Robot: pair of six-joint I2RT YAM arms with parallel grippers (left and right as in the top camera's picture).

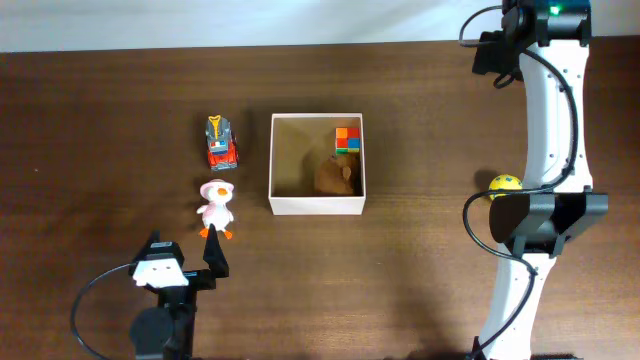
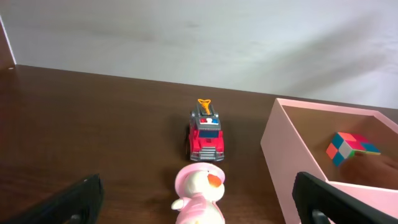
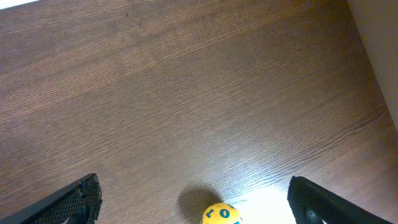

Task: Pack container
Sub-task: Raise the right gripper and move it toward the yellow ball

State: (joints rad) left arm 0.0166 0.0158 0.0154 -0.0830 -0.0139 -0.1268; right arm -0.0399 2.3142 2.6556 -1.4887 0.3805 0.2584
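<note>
The container [image 1: 316, 205], a square cream box, stands mid-table with a multicoloured cube [image 1: 347, 138] and a brown plush toy [image 1: 337, 176] inside. To its left are a red fire truck [image 1: 221, 143] and, nearer me, a pink-and-white duck [image 1: 215, 208]. My left gripper [image 1: 183, 247] is open just short of the duck. In the left wrist view the duck [image 2: 200, 193] sits between the spread fingers, with the truck [image 2: 206, 134] beyond and the container wall [image 2: 280, 143] to the right. My right gripper [image 3: 193, 182] is open beyond a yellow ball [image 3: 221, 214] with blue marks.
The yellow ball [image 1: 504, 185] lies right of the container, beside the right arm [image 1: 548, 150]. A pale wall borders the far side of the table [image 2: 93, 124]. The table's right edge [image 3: 373, 68] shows in the right wrist view.
</note>
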